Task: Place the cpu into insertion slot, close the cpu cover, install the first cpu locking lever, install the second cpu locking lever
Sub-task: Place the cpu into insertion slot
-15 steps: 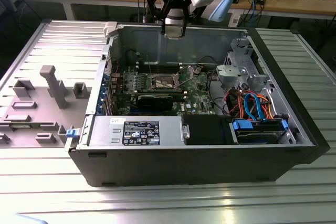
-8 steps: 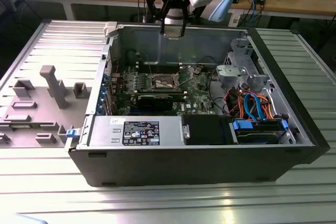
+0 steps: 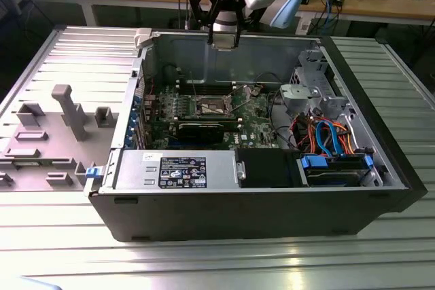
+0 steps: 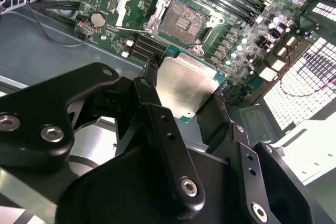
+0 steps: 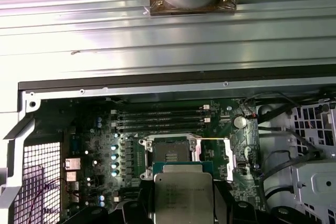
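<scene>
A: Silvery cpu [image 4: 186,82], where does it sit?
B: Pinched in the gripper [image 4: 184,98], which hangs above the open computer case [image 3: 238,203], well apart from the uncovered insertion slot [image 4: 185,20] below.

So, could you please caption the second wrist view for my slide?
Black fingers grip the silvery square cpu near the empty dark square insertion slot.

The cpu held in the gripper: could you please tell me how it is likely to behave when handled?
The cpu is a thin flat plate with a metal top, so probably stiff and light. The gripper pinches it by opposite edges, so it may slip or tilt if nudged. Its green board rim looks thin, so likely fragile.
</scene>
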Controlling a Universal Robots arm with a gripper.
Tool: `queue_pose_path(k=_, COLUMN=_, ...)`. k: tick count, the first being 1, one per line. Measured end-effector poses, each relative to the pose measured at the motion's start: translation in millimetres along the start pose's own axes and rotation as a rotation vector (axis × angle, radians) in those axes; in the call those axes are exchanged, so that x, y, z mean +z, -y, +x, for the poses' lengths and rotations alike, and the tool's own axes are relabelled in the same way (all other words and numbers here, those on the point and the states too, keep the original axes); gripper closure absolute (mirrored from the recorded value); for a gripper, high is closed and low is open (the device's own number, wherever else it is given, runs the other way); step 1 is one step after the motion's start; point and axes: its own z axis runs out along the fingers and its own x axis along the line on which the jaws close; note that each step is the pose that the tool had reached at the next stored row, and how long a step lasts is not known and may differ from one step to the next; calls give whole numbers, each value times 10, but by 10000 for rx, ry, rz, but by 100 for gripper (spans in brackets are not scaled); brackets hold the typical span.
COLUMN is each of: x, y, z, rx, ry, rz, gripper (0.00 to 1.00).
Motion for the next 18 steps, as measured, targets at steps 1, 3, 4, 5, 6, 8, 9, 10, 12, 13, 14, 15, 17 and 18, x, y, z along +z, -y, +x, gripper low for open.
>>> queue_pose_path(k=1, x=0, y=0, z=0, rx=97, ry=8, rz=-1, gripper=45)
queue_pose_path(k=3, x=1, y=0, z=0, rx=421, ry=38, rz=-8, gripper=45)
queue_pose_path(k=4, x=1, y=0, z=0, rx=503, ry=44, rz=-9, gripper=45)
queue_pose_path(k=5, x=1, y=0, z=0, rx=506, ry=45, rz=-9, gripper=45)
queue_pose_path(k=6, x=1, y=0, z=0, rx=508, ry=46, rz=-10, gripper=45)
queue_pose_path(k=8, x=1, y=0, z=0, rx=509, ry=46, rz=-10, gripper=45)
queue_pose_path(k=9, x=1, y=0, z=0, rx=510, ry=45, rz=-10, gripper=45)
queue_pose_path(k=10, x=1, y=0, z=0, rx=509, ry=46, rz=-10, gripper=45)
queue_pose_path(k=12, x=1, y=0, z=0, rx=510, ry=45, rz=-10, gripper=45)
queue_pose_path(k=13, x=1, y=0, z=0, rx=510, ry=46, rz=-10, gripper=45)
queue_pose_path(k=14, x=1, y=0, z=0, rx=510, ry=46, rz=-10, gripper=45)
queue_pose_path(k=15, x=1, y=0, z=0, rx=510, ry=46, rz=-10, gripper=45)
queue_pose_path(k=17, x=1, y=0, z=0, rx=518, ry=46, rz=-9, gripper=45)
queue_pose_path(k=18, x=1, y=0, z=0, rx=527, ry=48, rz=-10, gripper=45)
